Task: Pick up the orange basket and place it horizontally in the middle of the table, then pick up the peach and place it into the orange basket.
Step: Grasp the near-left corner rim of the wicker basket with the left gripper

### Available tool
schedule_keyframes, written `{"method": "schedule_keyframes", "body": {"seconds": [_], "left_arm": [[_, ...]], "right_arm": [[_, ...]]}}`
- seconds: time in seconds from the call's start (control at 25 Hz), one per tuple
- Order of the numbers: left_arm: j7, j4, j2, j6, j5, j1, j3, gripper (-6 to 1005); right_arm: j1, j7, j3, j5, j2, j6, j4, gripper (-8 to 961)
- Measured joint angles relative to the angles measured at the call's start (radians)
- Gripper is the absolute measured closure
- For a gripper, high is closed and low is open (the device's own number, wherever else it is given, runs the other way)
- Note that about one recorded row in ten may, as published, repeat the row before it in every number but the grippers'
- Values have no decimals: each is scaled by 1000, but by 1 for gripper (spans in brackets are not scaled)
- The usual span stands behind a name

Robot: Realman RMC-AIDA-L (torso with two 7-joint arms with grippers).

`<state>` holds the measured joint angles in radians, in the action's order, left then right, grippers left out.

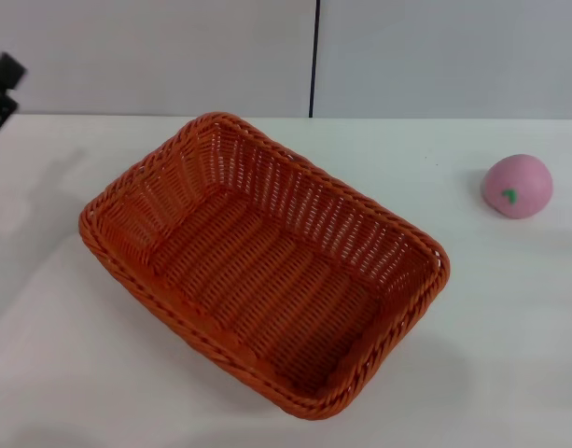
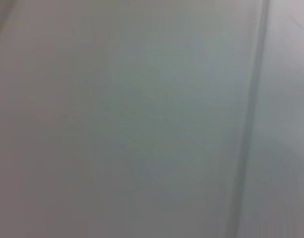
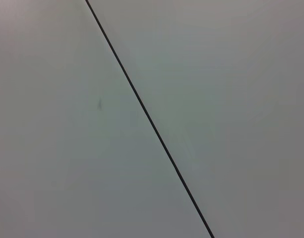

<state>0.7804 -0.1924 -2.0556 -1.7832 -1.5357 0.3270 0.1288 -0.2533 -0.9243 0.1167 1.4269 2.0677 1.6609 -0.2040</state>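
Observation:
The orange basket lies on the white table left of centre, turned diagonally, with nothing inside it. The pink peach rests on the table at the right, well apart from the basket. A black piece of my left arm shows at the far left edge, above the table's back corner; its fingers are not visible. The right gripper is out of the head view. Both wrist views show only a grey wall with a seam.
A grey wall with a dark vertical seam stands behind the table. The seam also crosses the right wrist view as a dark line.

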Motion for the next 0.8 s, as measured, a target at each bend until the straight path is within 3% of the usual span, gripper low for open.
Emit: {"method": "schedule_keyframes", "body": {"seconds": [0.04, 0.08, 0.16, 0.24, 0.28, 0.36, 0.44, 0.52, 0.56, 0.64, 0.76, 0.8], "left_arm": [[62, -51, 1, 7, -20, 5, 26, 186], [249, -219, 7, 19, -77, 21, 126, 186], [387, -356, 9, 18, -108, 22, 201, 186], [387, -356, 9, 18, -108, 22, 201, 186], [536, -531, 8, 13, -132, 14, 287, 186], [635, -644, 9, 13, -168, 12, 343, 186], [635, -644, 9, 13, -168, 12, 343, 186], [777, -799, 10, 11, -284, 31, 373, 185], [777, -799, 10, 11, -284, 31, 373, 185], [896, -910, 7, 1, -403, 61, 385, 185], [939, -951, 5, 0, -451, 74, 395, 185], [1005, -1021, 1, 0, -527, 99, 425, 185]], "right_arm": [[0, 0, 0, 0, 0, -1, 0, 268], [-1, 0, 0, 0, 0, -4, 0, 268], [-1, 0, 0, 0, 0, -8, 0, 268], [0, 0, 0, 0, 0, -12, 0, 268], [0, 0, 0, 0, 0, -16, 0, 268], [1, -1, 0, 0, 0, -24, 0, 268], [1, -2, 0, 0, 0, -30, 1, 269], [0, -9, -2, 0, 0, -30, 1, 269], [0, -9, -2, 0, 0, -30, 1, 269], [0, -14, -2, 0, 0, -32, 0, 269], [0, -14, -1, 0, 0, -35, 1, 269], [-1, -14, -1, 0, 0, -37, 2, 269]]}}
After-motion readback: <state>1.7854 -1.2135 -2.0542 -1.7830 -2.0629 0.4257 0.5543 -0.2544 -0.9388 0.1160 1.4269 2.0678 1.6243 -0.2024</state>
